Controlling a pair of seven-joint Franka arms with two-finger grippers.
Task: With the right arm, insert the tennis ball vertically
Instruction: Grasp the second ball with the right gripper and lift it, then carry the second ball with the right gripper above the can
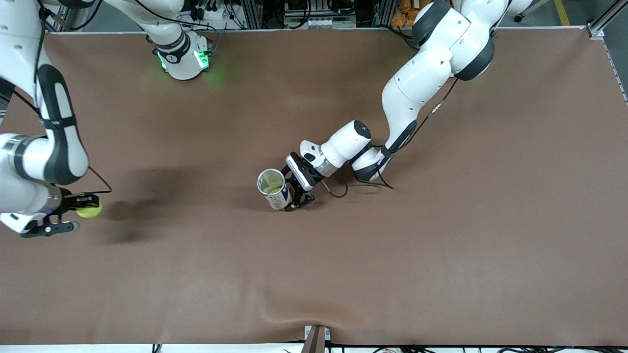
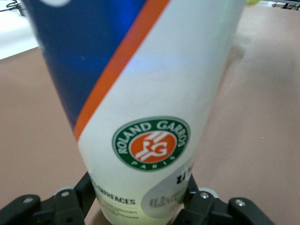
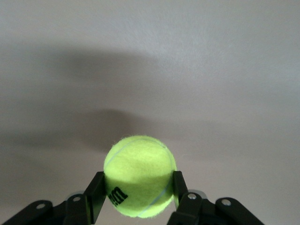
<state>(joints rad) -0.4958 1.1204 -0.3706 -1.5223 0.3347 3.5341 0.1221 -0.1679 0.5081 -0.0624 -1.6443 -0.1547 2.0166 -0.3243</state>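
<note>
Right gripper (image 1: 73,212) has its fingers clamped on the tennis ball (image 1: 90,211), down at the right arm's end of the table (image 1: 441,255). I'd lift it, carry it over the can's mouth, centre it, then drop straight down. Left gripper (image 1: 294,196) squeezes the can (image 1: 273,189) upright; looks like there's a ball inside already, hard to tell.

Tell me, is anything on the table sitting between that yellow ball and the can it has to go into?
Nothing visible does. The right gripper holds the tennis ball near the right arm's end; only bare table separates it from the open can, gripped by the left gripper.
</note>
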